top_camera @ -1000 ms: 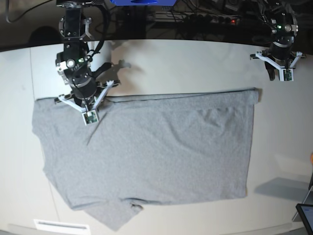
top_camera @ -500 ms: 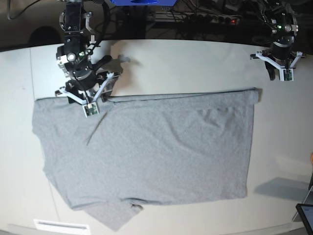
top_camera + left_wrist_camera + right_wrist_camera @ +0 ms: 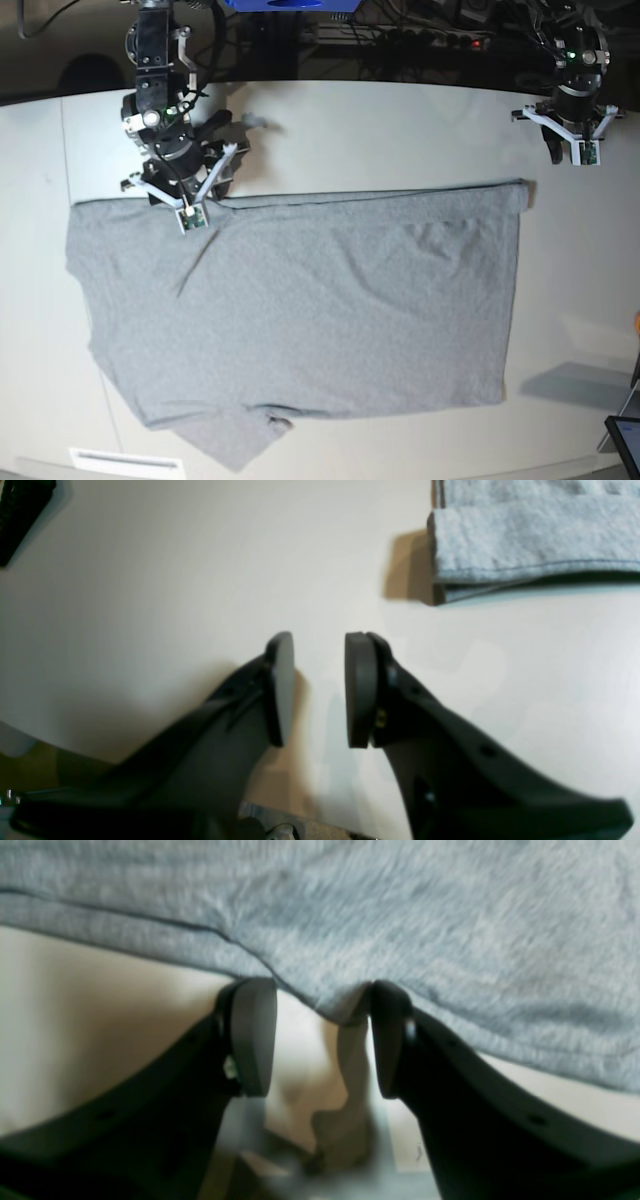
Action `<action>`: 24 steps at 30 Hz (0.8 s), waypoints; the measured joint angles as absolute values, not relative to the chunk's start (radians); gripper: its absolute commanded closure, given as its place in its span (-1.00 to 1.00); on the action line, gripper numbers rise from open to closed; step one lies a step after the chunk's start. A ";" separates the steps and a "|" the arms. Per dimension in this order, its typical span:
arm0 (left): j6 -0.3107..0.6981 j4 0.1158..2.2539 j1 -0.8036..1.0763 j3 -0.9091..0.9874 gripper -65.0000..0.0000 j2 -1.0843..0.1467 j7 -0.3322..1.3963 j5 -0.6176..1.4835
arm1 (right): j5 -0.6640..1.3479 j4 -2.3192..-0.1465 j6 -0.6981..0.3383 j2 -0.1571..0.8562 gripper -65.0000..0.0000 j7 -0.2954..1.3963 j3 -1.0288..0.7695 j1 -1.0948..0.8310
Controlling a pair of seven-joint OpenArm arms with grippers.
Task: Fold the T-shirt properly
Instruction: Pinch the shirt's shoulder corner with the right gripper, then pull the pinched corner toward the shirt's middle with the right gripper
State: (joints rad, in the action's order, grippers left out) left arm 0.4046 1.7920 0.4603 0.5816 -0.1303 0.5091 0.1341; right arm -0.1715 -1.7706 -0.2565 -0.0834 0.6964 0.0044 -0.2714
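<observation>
1. Grey jersey, one piece: the T-shirt [image 3: 300, 310] lies flat across most of the table [image 3: 400, 130], already doubled along its far edge, with a sleeve poking out at 7 o'clock of the base view. Plan your next fold from the doubled far edge, which runs straight from 9 to 3 o'clock.

2. Right gripper [image 3: 322, 1040]: parted, holding nothing. It sits at the far-left hem, at 10 o'clock of the base view. In the wrist view both pads reach the cloth edge, which sags between them. Before you re-grip, get both layers between the pads, or the fold will likely slip apart.

3. Left gripper [image 3: 312, 690]: parted and empty, over bare table at 2 o'clock of the base view. The shirt's far-right corner [image 3: 450, 545] lies near it, not touching. Bring it to that corner so both ends lift together.

4. Wrinkle [image 3: 435, 235]: shallow creases right of centre. You would do well to pull them taut before you fold.
</observation>
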 measured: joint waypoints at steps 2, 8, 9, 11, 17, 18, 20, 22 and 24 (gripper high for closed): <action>0.405 1.792 0.460 0.582 0.47 -0.131 0.508 0.134 | -0.171 -1.771 -0.257 -0.084 0.16 0.696 0.004 -0.272; 0.405 1.792 0.460 0.582 0.47 -0.131 0.509 0.134 | -0.171 -1.771 -0.257 -0.084 1.00 0.696 0.004 -0.271; 0.404 1.792 0.460 0.582 0.47 -0.131 0.509 0.134 | -0.171 -1.771 -0.257 -0.084 1.00 0.696 0.004 -0.271; 0.405 1.792 0.460 0.582 0.47 -0.131 0.509 0.134 | -0.171 -1.771 -0.257 -0.083 1.00 0.696 0.004 -0.269; 0.405 1.792 0.460 0.582 0.47 -0.131 0.509 0.134 | -0.171 -1.771 -0.257 -0.083 1.00 0.696 0.004 -0.269; 0.405 1.792 0.460 0.582 0.47 -0.131 0.509 0.134 | -0.171 -1.771 -0.257 -0.083 1.00 0.696 0.004 -0.269; 0.405 1.792 0.460 0.582 0.47 -0.131 0.509 0.134 | -0.176 -1.771 -0.259 -0.083 1.00 0.701 0.004 -0.259; 0.404 1.792 0.460 0.582 0.47 -0.131 0.509 0.134 | -0.179 -1.772 -0.260 -0.083 1.00 0.698 0.005 -0.241; 0.405 1.792 0.460 0.582 0.47 -0.130 0.509 0.134 | -0.178 -1.783 -0.260 -0.083 1.00 0.717 0.006 -0.227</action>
